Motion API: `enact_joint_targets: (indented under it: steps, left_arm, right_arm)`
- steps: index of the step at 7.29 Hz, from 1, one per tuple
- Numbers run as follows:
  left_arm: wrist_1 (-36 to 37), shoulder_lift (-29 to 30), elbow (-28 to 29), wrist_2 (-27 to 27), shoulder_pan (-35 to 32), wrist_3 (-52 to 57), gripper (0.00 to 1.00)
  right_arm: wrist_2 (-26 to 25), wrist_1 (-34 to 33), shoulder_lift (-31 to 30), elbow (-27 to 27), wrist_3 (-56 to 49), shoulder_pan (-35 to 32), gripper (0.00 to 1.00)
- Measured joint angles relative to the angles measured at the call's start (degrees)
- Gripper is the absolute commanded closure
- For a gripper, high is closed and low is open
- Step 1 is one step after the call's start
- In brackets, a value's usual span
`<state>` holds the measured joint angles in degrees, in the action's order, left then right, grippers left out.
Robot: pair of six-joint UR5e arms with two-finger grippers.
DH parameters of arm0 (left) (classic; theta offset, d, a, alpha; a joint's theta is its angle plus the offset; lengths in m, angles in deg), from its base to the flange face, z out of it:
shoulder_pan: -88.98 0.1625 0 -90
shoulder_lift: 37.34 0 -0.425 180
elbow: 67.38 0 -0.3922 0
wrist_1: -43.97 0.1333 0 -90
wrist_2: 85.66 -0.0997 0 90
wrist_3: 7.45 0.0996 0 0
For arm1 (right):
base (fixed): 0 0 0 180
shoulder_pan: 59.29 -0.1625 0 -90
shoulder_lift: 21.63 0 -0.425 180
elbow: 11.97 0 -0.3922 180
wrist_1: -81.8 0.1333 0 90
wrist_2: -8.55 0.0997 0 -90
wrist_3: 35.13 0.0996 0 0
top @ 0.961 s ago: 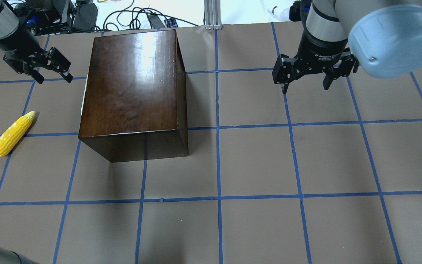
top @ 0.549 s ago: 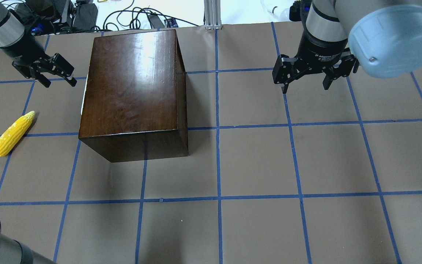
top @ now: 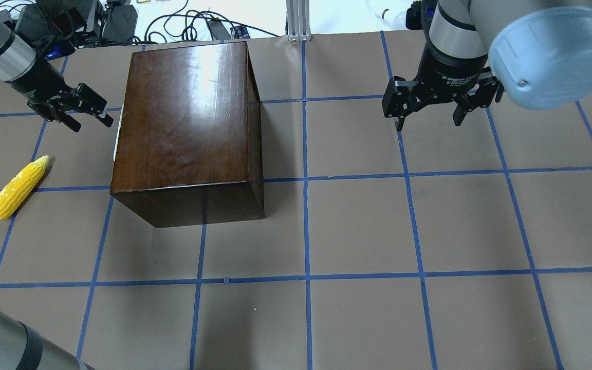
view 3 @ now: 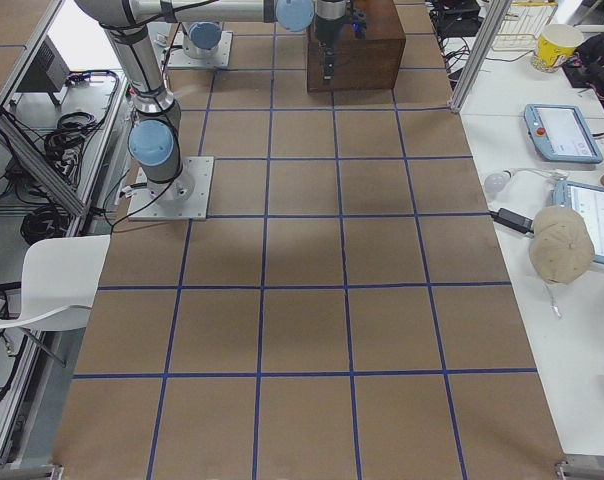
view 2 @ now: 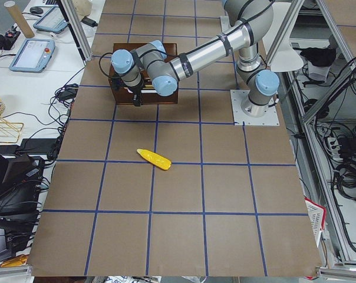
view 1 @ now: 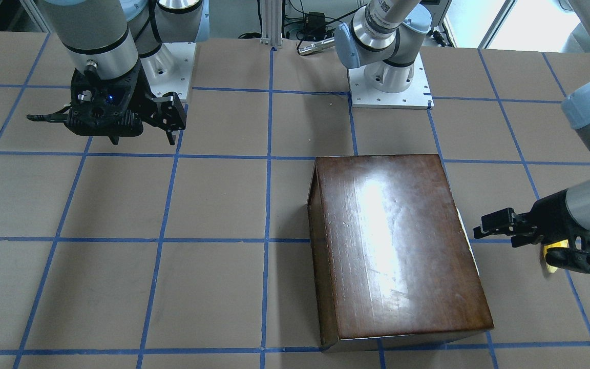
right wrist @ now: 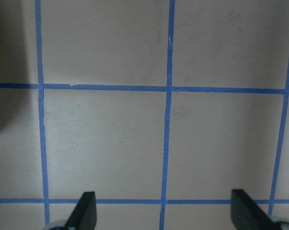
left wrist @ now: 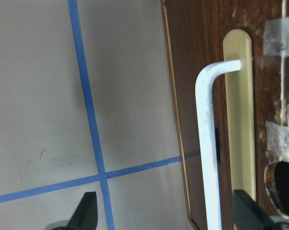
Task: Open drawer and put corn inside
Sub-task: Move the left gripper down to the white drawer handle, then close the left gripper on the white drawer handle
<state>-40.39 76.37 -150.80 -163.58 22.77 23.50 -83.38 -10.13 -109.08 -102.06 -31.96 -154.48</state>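
The glossy dark-brown box [top: 188, 123] stands left of the table's middle, with its drawer shut. The drawer front [left wrist: 202, 57] faces left and carries a white bar handle [left wrist: 203, 120]. My left gripper [top: 91, 123] is open and close to that face. In the left wrist view [left wrist: 166, 215] the handle lies between the fingers. The yellow corn [top: 17, 187] lies on the table left of the box, nearer than the left gripper. It is partly hidden behind the left gripper in the front view [view 1: 551, 256]. My right gripper [top: 428, 122] is open and empty, hanging over bare table at the far right.
Brown paper with a blue tape grid [top: 306, 277] covers the table. Cables and gear [top: 121, 20] and an aluminium post [top: 298, 20] lie beyond the far edge. The arm bases [view 1: 390, 82] stand on the robot's side.
My left gripper has moved down a little, toward the box's left face. The right arm, corn and box have not moved.
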Motion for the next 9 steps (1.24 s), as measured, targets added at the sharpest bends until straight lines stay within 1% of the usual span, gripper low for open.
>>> enact_joint_targets:
  steps: [2, 4, 9]
  left_arm:
    - [0.5, 0.5, -0.7, 0.9, 0.0, -0.5, 0.0]
    - [1.2, 0.7, -1.7, 3.0, -0.1, -1.6, 0.0]
    - [2.1, 1.3, -2.2, 3.5, -0.1, -1.9, 0.0]
  right_arm:
    - [0.0, 0.0, 0.0, 0.0, 0.0, 0.0, 0.0]
    - [0.0, 0.0, 0.0, 0.0, 0.0, 0.0, 0.0]
    - [0.0, 0.0, 0.0, 0.0, 0.0, 0.0, 0.0]
